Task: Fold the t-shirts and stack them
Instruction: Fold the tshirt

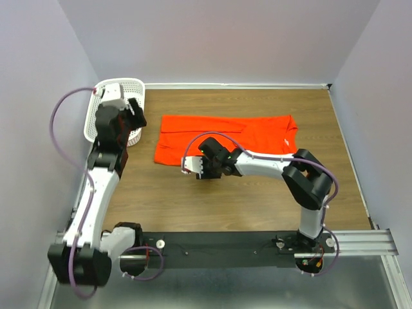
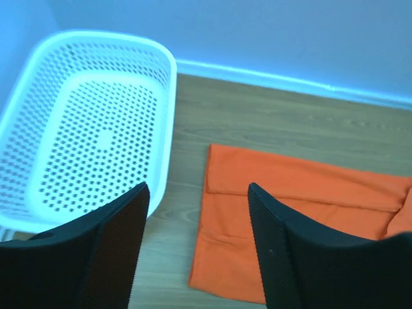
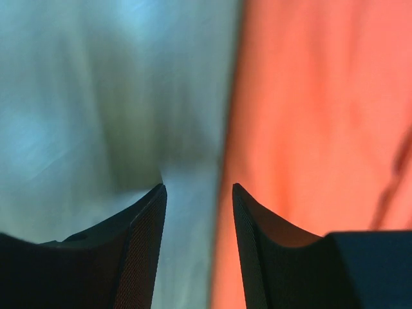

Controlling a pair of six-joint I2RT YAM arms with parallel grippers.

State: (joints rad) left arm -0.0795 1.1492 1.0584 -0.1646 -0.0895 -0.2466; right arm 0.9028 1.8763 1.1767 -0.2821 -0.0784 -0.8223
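The bright orange-red t-shirt (image 1: 177,132) lies flat toward the back of the smooth wooden table (image 1: 257,193), doubled into a long band, so the fold looks partway done. The right gripper (image 3: 196,188) sits low over the band's near edge toward its left end, fingers parted and holding nothing. The left gripper (image 2: 197,188) hangs beside the white perforated plastic basket (image 2: 164,84), spread wide and empty. The next move, I judge, calls for pinching that soft, limp edge and carrying it across; thin cloth may slip or bunch.
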